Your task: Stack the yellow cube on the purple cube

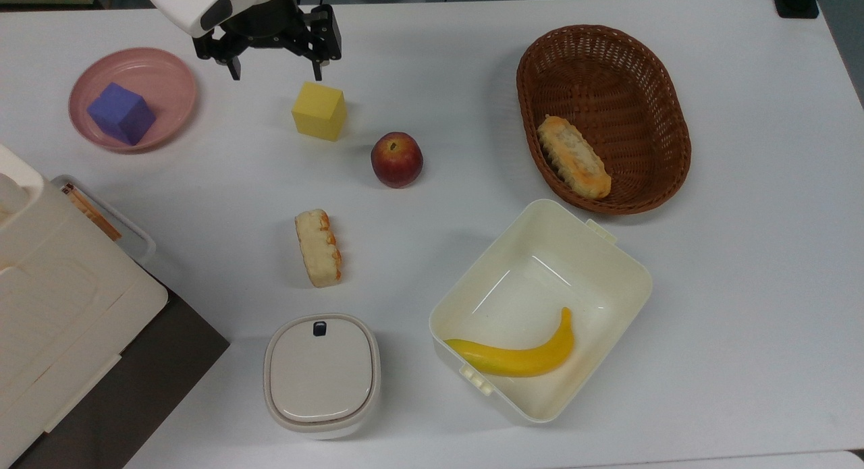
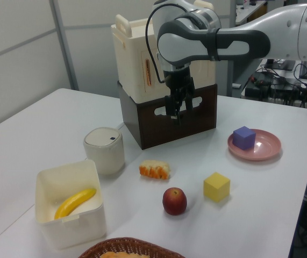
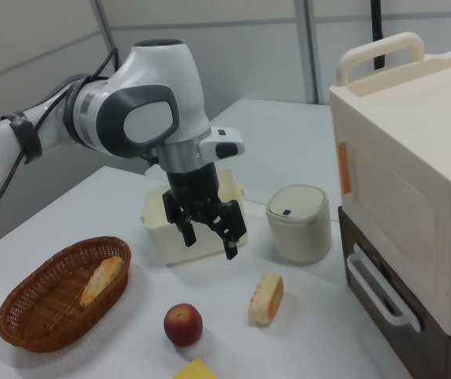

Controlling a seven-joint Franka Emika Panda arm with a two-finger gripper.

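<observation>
The yellow cube [image 1: 319, 111] [image 2: 216, 186] [image 3: 197, 369] rests on the white table, a little to the top view's left of centre. The purple cube [image 1: 121, 113] [image 2: 244, 137] sits tilted inside a pink plate [image 1: 165, 81] [image 2: 267, 149] at the top view's far left. My gripper [image 1: 275, 71] [image 2: 175, 116] [image 3: 210, 246] hangs open and empty in the air. In the top view it lies just above the yellow cube, touching nothing.
A red apple [image 1: 397, 159] lies beside the yellow cube, and a bread piece [image 1: 318, 247] lies below it in the top view. A wicker basket [image 1: 665, 104] holds bread and a cream box [image 1: 611, 253] holds a banana [image 1: 516, 357]. A lidded pot [image 1: 321, 374] and a large white case [image 1: 54, 300] stand nearby.
</observation>
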